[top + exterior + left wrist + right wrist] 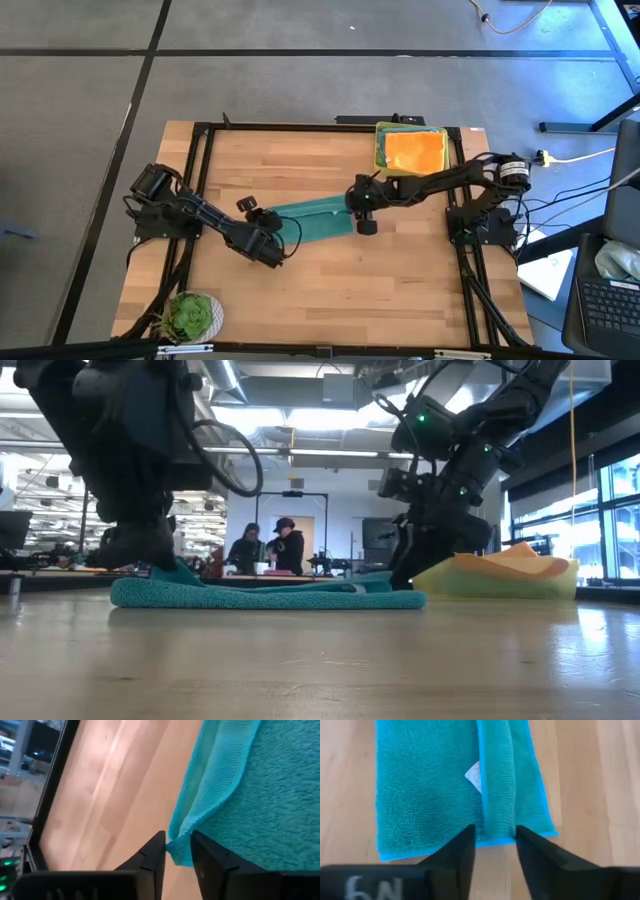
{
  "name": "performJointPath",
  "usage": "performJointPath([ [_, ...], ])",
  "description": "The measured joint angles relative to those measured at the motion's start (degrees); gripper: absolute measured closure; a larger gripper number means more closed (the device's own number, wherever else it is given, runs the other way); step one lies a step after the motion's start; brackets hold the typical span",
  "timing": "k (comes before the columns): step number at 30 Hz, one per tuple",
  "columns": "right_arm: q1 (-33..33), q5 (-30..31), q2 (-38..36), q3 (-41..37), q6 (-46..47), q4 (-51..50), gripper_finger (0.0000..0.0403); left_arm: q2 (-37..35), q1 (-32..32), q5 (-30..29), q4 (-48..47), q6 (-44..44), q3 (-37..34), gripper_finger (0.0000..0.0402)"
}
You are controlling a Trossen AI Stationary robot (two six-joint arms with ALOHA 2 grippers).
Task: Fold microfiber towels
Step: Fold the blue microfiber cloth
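The yellow tray (381, 150) at the table's (330, 280) far right corner holds an orange towel (415, 152). The teal towel (315, 218) lies flat mid-table between both grippers. The left gripper (177, 851) and the right gripper (494, 840) each stand slightly open around a towel edge, not clamping it

Bright ceiling lights (300, 420) and a window (610, 490) backlight the low view, turning both arms to dark silhouettes, while the worktop (400, 280) is evenly lit from above with soft shadows and blurred near wrist views.
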Motion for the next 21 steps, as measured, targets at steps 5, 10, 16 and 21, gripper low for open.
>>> performJointPath([
  [5, 0.14, 4.24, 0.93, 0.00, 4.18, -0.83, 0.0185, 0.00, 0.12, -2.02, -2.26, -2.21, 0.00, 0.0292],
  [10, 0.11, 13.58, 0.93, 0.00, 7.14, -1.39, 0.0153, 0.00, 0.22, -4.05, -9.12, -11.32, 0.00, 0.0281],
  [16, 0.01, 13.42, 0.93, 0.00, 9.04, -1.44, 0.0150, 0.00, 0.21, -1.13, -10.70, -14.44, 0.00, 0.0280],
  [21, 0.04, 13.42, 0.93, 0.00, 9.03, -1.67, 0.0150, 0.00, -0.30, 1.30, -10.80, -14.53, 0.00, 0.0280],
])
